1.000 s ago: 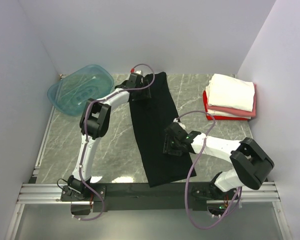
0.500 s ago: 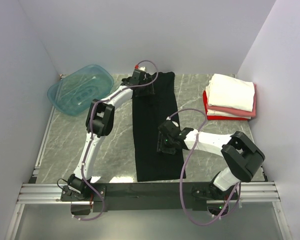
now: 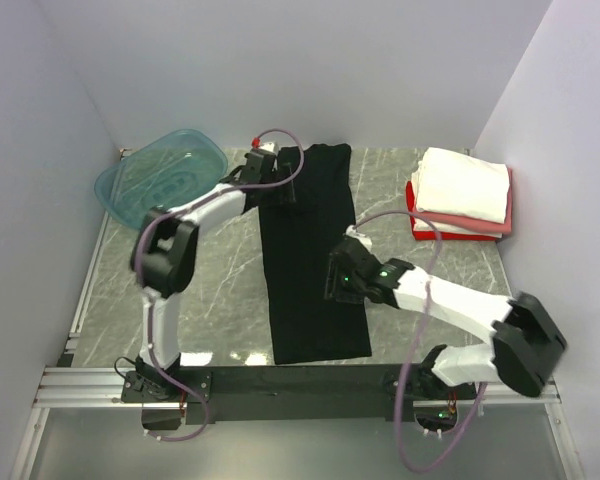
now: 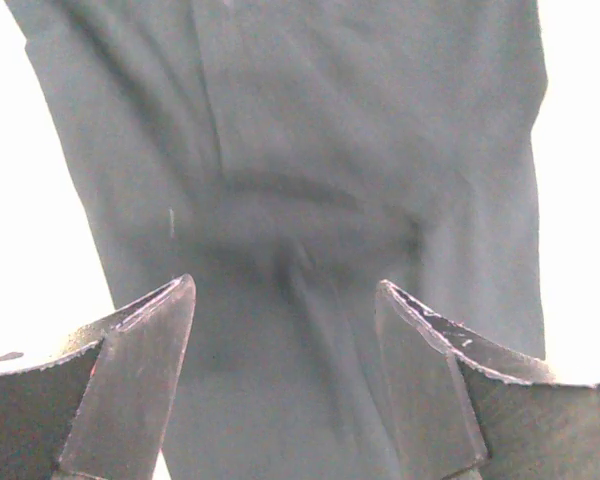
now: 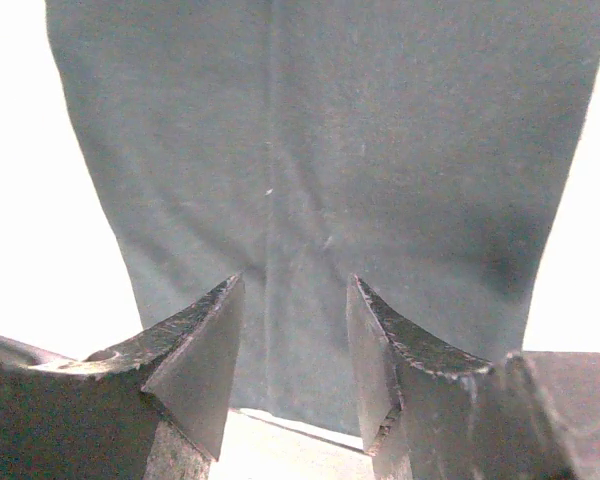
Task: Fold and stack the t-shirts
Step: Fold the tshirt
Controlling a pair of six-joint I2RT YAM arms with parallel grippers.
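Black cloth t-shirt [image 3: 310, 270], folded into a long narrow strip, lay slanted a second ago; now it runs straight from far centre to the table's near edge. The left gripper [image 4: 285, 295] at its far end and the right gripper [image 5: 295, 290] by its right edge have fingers spread, holding nothing. It looks ready for crosswise folds, then the folded white, pink and red stack [image 3: 462, 195] at far right.
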